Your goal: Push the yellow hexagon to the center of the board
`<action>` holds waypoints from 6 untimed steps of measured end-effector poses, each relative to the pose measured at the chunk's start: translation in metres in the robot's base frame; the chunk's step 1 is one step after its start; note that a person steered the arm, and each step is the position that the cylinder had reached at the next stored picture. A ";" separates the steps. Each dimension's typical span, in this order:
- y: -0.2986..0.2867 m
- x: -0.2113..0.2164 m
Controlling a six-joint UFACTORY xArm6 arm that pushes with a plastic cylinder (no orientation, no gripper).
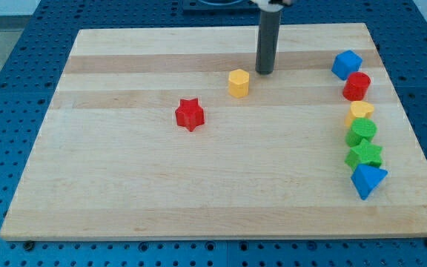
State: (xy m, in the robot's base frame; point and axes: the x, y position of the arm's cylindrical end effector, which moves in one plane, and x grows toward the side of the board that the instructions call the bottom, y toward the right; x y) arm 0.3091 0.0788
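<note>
A pale wooden table (199, 193) is lying on a blue pegboard surface (6, 89) and filling most of the view. A dark rod is coming down from the view's top, and my tip (264, 72) is resting on the wood near the top middle. The arm is carrying no claw, only this rod, so there is nothing released or clenched to report.

The yellow hexagon (239, 83) is sitting just to the lower left of my tip, close beside it with a narrow gap showing between them. It is lying above and slightly right of the table's middle. A red star (190, 114) is sitting further to the view's left and lower, well apart from the hexagon.

Along the view's right edge, six blocks are forming a loose column from top to bottom: a blue cube (347, 64), a red cylinder (356, 86), a yellow heart-like block (360, 113), a green cylinder (362, 132), a green star (365, 154) and a blue triangle (367, 180). Neighbours are touching or nearly touching.

No brands, labels or writing are showing anywhere
</note>
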 end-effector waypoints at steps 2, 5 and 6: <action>-0.036 0.051; -0.064 0.098; 0.004 0.031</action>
